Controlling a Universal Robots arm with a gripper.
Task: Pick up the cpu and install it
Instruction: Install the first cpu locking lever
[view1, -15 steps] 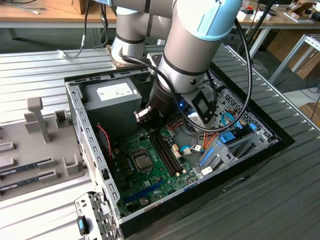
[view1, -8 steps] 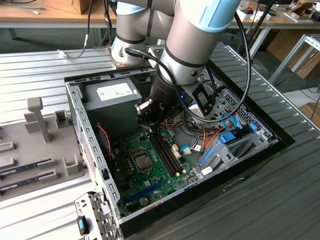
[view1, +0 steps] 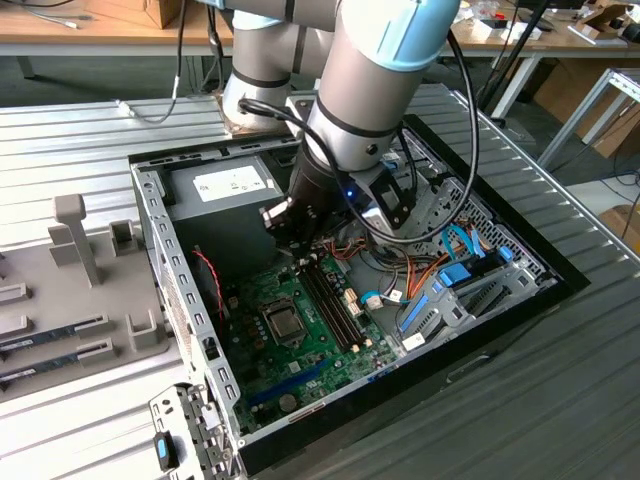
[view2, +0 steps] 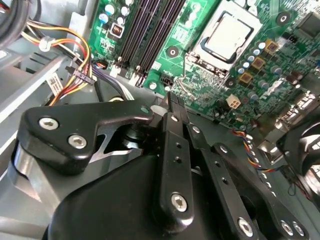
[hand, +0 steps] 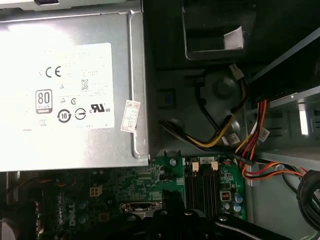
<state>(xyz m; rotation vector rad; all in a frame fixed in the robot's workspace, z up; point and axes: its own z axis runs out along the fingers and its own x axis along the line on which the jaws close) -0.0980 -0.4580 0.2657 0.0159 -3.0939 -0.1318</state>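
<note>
Second wrist view: cpu, flat square chip with pale silvery top, sits in its metal-framed socket on the green motherboard, beside the black memory slots; gripper hangs above the board, fingers pressed together, empty, near the cpu.

Ribbed grey metal worktop fills foreground. Behind it, long wooden bench on exterior view's left, cardboard box on top. Second wooden table on exterior view's right with grey metal legs. Dark grey floor beneath.
</note>
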